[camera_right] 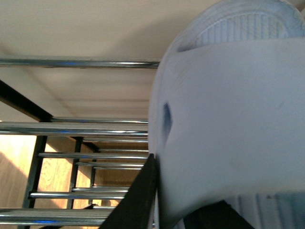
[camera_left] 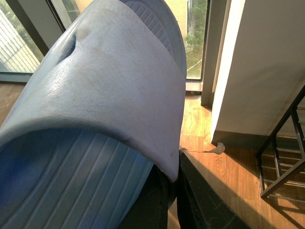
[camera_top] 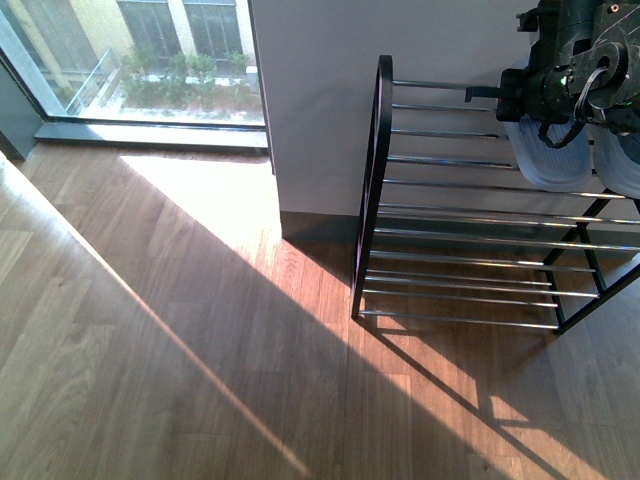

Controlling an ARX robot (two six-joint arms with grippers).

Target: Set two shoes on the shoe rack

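The two shoes are pale blue slippers. In the front view both hang over the top tier of the shoe rack [camera_top: 470, 213] at the far right: one slipper [camera_top: 545, 160] below the black arm hardware [camera_top: 560, 80], the other [camera_top: 622, 165] at the picture's edge. In the left wrist view my left gripper [camera_left: 177, 160] is shut on the strap edge of a slipper [camera_left: 109, 95] that fills most of the view. My right gripper [camera_right: 186, 179] is shut on the other slipper [camera_right: 228, 119], held close above the chrome rods [camera_right: 76, 128].
The rack stands against a white wall [camera_top: 320, 100] with its black end frame [camera_top: 372, 190] toward the open wooden floor [camera_top: 180, 350]. A floor-to-ceiling window [camera_top: 130, 60] is at the back left. A dry leaf lies on the floor by the wall corner.
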